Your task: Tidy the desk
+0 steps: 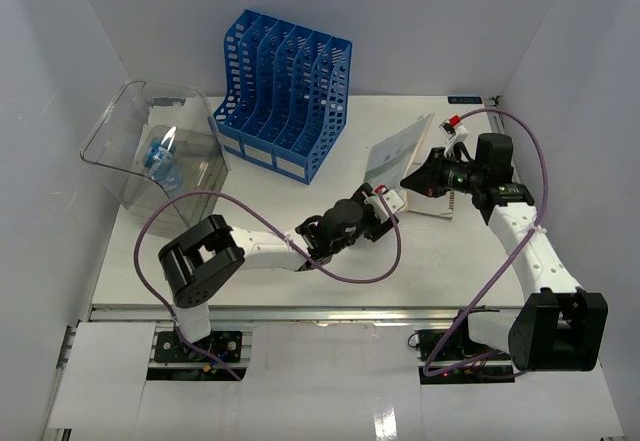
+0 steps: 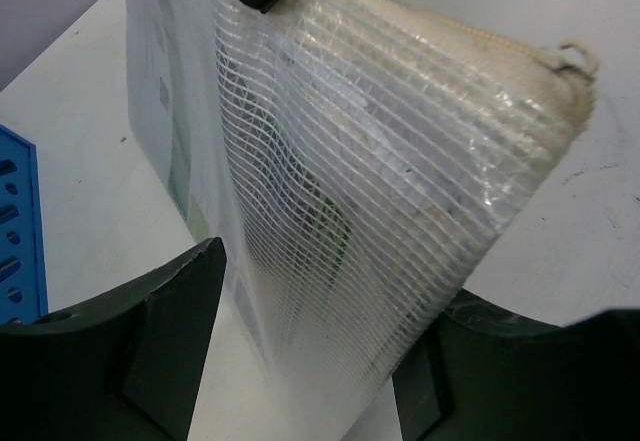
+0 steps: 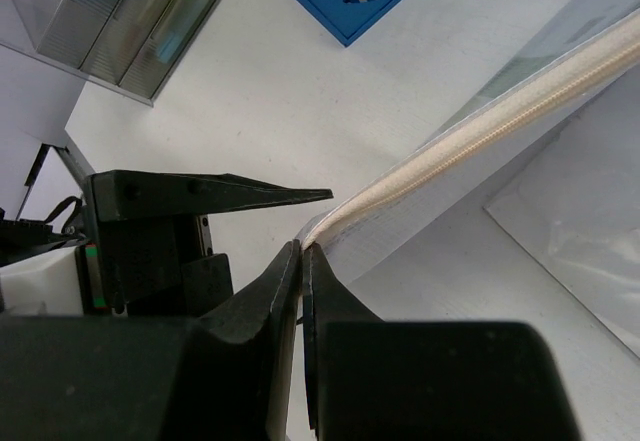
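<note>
At the far left of the large flat white desk (image 1: 300, 176), which spans the view under both arms: clear plastic bin (image 1: 150, 151). Just right of it, blue slotted plastic file rack (image 1: 285, 91). Mid-desk, left gripper (image 2: 320, 351), jaws apart, straddling a tilted clear grid-mesh zip pouch (image 2: 380, 161). Right gripper (image 3: 302, 251) pinched tight on the pouch's cream zipper edge.

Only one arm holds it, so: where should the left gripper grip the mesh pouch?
The short side edge of the mesh pouch, next to the end of its zipper edge that the right gripper pinches. Held up on edge, it is thin and flat, so the left gripper should come from that end, one finger on each face.
</note>
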### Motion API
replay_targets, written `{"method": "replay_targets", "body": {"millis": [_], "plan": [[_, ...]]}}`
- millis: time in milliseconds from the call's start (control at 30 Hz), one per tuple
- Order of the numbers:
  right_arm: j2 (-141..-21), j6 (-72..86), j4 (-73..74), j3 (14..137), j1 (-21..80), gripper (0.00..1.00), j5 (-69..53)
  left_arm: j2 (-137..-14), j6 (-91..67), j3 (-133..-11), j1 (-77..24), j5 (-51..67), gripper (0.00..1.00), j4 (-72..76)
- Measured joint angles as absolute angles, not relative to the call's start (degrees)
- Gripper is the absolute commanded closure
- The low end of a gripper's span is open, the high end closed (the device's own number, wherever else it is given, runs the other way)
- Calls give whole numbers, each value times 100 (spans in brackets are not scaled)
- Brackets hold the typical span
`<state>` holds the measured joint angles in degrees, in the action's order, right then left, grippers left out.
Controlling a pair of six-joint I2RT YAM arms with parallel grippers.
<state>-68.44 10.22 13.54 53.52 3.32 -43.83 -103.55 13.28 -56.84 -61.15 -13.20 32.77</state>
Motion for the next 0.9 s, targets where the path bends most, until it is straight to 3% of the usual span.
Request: {"method": "replay_targets", "body": {"millis": [233, 367, 467, 700, 833, 900], "plan": [[-6807, 1049, 1336, 5400, 349, 92, -4384, -10418, 1389, -5702, -6130, -1618, 62, 3364], [-6807, 1079, 1308, 5400, 386, 85, -4396, -10364, 1343, -5653, -6140, -1695, 94, 3374], [-6807, 1016, 1304, 5400, 437, 71, -4504, -10170, 1242, -5523, -6137, -1674, 99, 3273], [-6823, 32, 1614, 5648, 486, 8, -5084, -9125, 605, -4970, -6000, -1339, 100, 2693], [-6945, -1539, 2638, 6455, 485, 4, -5654, -8116, 313, -4741, -5774, -989, 100, 2076], [-7040, -2573, 3422, 7034, 484, 7, -5873, -7627, 194, -4718, -5597, -766, 100, 1747]]}}
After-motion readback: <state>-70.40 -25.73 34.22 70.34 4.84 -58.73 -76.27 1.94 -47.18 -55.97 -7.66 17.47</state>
